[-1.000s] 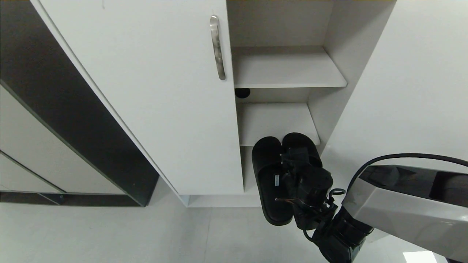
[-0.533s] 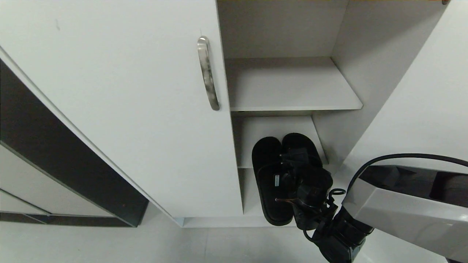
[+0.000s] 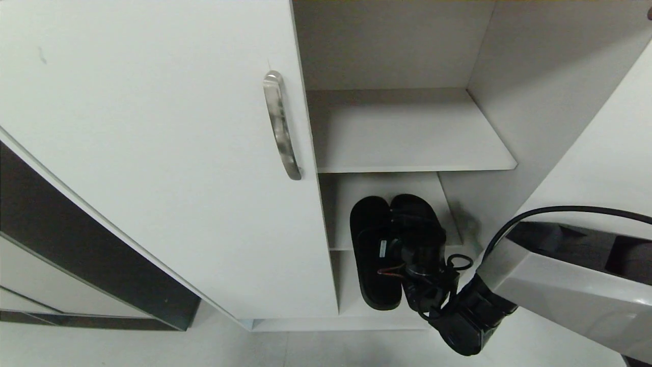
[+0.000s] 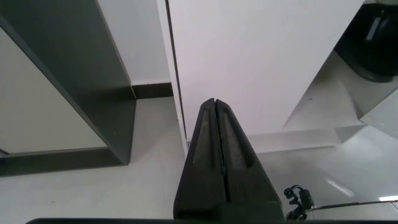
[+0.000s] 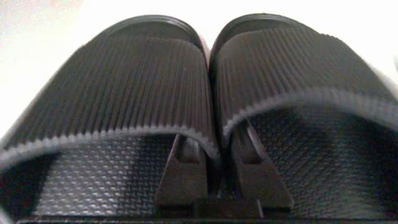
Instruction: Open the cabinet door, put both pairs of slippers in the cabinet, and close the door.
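A pair of black slippers [image 3: 379, 255] hangs in front of the open right side of the white cabinet [image 3: 153, 153], toes toward the lower shelf [image 3: 387, 186]. My right gripper [image 3: 407, 237] is shut on them. In the right wrist view its fingers [image 5: 186, 171] reach under the ribbed straps and pinch the inner sides of the slippers [image 5: 124, 87] together. My left gripper [image 4: 214, 106] is shut on nothing, low over the floor by the cabinet's base. The left door's metal handle [image 3: 279, 125] is beside the opening.
The upper shelf [image 3: 407, 132] is bare. The open right door [image 3: 606, 148] stands close to my right arm. A dark panel [image 3: 76, 224] runs along the cabinet's left side. Pale floor [image 3: 153, 351] lies below.
The whole head view has shifted: the cabinet looms nearer and lower. The right gripper and slippers have edged toward the opening, toes now against the lower shelf.
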Controlling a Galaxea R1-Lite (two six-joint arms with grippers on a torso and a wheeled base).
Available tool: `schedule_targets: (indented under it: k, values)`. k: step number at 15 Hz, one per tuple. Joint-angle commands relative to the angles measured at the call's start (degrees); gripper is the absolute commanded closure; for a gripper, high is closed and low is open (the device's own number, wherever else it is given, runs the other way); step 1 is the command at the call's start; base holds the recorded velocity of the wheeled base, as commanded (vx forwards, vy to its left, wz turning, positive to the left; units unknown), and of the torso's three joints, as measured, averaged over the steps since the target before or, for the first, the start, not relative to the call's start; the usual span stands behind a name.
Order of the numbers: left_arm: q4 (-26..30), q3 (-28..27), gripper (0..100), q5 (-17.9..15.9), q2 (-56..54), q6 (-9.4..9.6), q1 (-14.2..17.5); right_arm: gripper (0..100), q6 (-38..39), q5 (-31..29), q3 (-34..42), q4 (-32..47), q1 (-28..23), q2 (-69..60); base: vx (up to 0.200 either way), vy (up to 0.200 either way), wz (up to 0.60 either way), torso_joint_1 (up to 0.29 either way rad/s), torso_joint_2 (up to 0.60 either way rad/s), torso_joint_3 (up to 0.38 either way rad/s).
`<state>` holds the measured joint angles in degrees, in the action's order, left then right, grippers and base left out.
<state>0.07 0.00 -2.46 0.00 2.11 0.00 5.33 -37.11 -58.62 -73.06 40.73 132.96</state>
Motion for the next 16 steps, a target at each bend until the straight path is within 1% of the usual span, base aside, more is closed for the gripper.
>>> schedule_targets:
  k: [1,3,5,7,9,13,16]
  values:
    - [0.01,0.0,100,0.0,0.09,0.0,0.0,100,0.83,0.28,-5.8,3.36,-1.79,0.72,0.0,0.0,0.0,0.0,0.0,0.0]
    - [0.01,0.0,100,0.0,0.09,0.0,0.0,100,0.74,0.28,-11.07,6.53,-2.85,1.95,0.0,0.0,0.0,0.0,0.0,0.0]
    - [0.01,0.0,100,0.0,0.09,0.0,0.0,100,0.74,0.28,-14.06,8.72,-3.38,2.74,0.0,0.0,0.0,0.0,0.0,0.0]
    - [0.01,0.0,100,0.0,0.09,0.0,0.0,100,0.3,0.28,-18.72,11.1,-4.25,3.71,0.0,0.0,0.0,0.0,0.0,0.0]
    - [0.01,0.0,100,0.09,0.09,-0.09,0.0,100,-1.02,0.28,-21.09,12.5,-5.05,3.8,0.0,0.0,0.0,0.0,0.0,0.0]
    - [0.01,0.0,100,0.09,0.09,-0.09,0.0,100,-4.36,0.28,-24.08,12.77,-5.31,3.8,0.0,0.0,0.0,0.0,0.0,0.0]
    - [0.01,0.0,100,0.09,0.09,-0.09,0.0,100,-4.36,0.28,-24.52,13.91,-5.31,4.23,0.0,0.0,0.0,0.0,0.0,0.0]
